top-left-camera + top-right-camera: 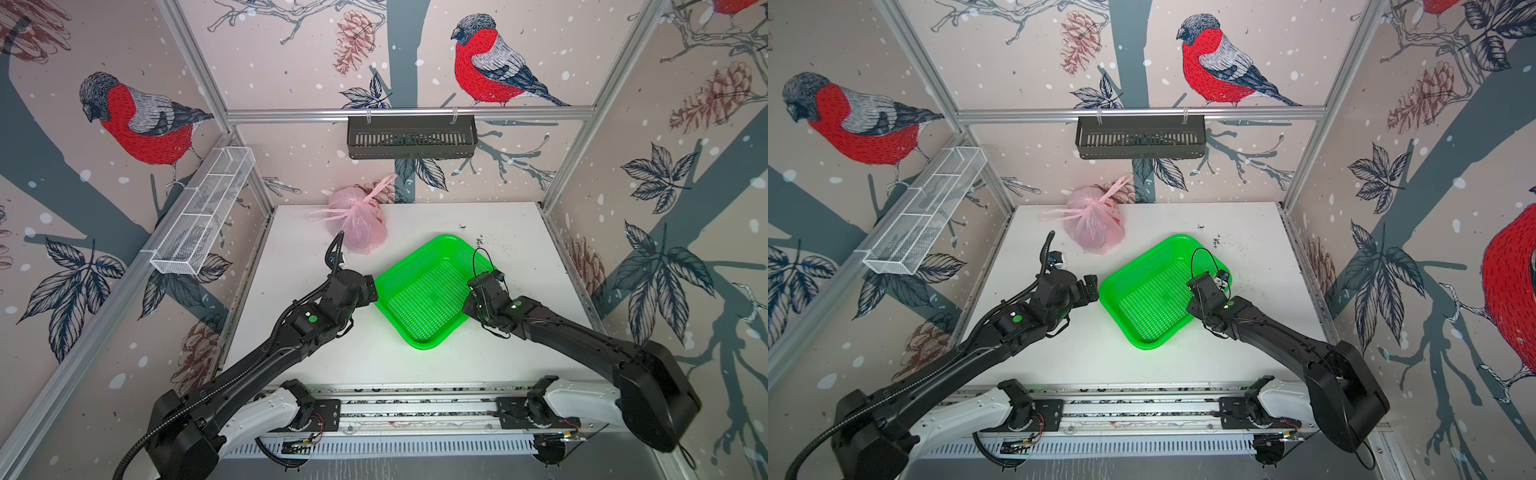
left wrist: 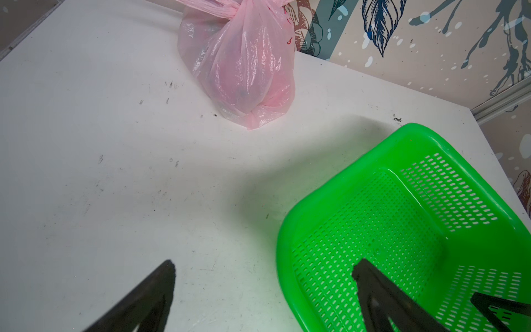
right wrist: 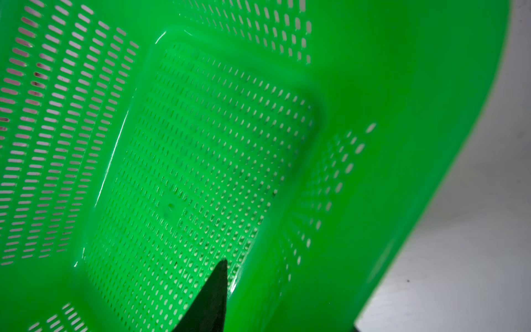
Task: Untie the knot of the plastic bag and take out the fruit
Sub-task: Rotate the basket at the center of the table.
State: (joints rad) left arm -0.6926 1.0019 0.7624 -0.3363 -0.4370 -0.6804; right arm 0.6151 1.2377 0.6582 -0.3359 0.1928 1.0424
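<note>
The left hand point(image 2: 265, 264) gapes; the right hand point(image 3: 290, 296) straddles the green tray point(image 1: 424, 344) (grip unclear). Best reach twelve o'clock, pinching the knot point(image 1: 360, 202) by one loose end.

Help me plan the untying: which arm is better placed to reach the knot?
Left. The open left pincer faces the pink plastic bag across the table; the right pincer straddles the green tray's wall, farther from the knot.

the plastic bag point(image 1: 359, 228), tied by its knot point(image 1: 356, 203), is seen at the far edge of the table point(image 1: 365, 357); the green tray point(image 1: 424, 341) is set nearer, between the left arm point(image 1: 291, 332) and the right arm point(image 1: 552, 328).
</note>
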